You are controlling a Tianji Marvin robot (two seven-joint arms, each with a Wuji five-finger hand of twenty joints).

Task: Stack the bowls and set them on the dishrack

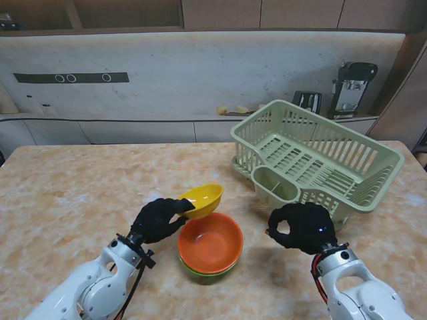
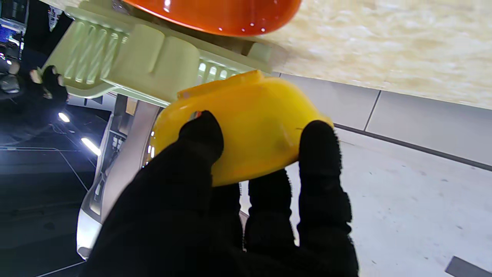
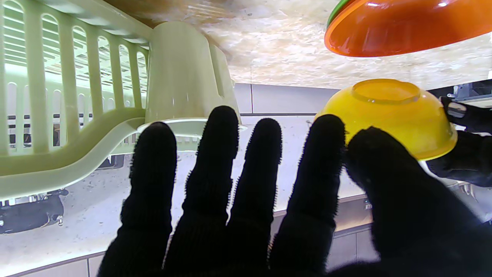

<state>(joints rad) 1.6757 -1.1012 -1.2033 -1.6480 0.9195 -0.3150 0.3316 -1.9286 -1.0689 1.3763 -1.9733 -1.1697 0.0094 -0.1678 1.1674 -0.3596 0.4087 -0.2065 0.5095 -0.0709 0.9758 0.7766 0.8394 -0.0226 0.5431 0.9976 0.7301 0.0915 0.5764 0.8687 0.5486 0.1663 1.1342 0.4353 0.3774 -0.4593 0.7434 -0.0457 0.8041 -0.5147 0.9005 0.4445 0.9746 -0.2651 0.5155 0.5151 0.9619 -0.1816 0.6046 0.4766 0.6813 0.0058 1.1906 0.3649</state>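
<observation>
Pale green slatted plastic dishrack (image 1: 320,160), far right on the table, awaits the stack. Glossy orange plastic bowl (image 1: 210,241), nested in a green bowl (image 1: 200,272) near centre, receives next. Small yellow plastic bowl (image 1: 202,199), tilted and clear of the table, hangs beside the orange rim, pinched at its edge by the left hand (image 1: 157,220). Right hand (image 1: 303,227) holds nothing, fingers loosely apart. Risks: the rim pinch slipping; a tilted release seating the bowl crooked.
</observation>
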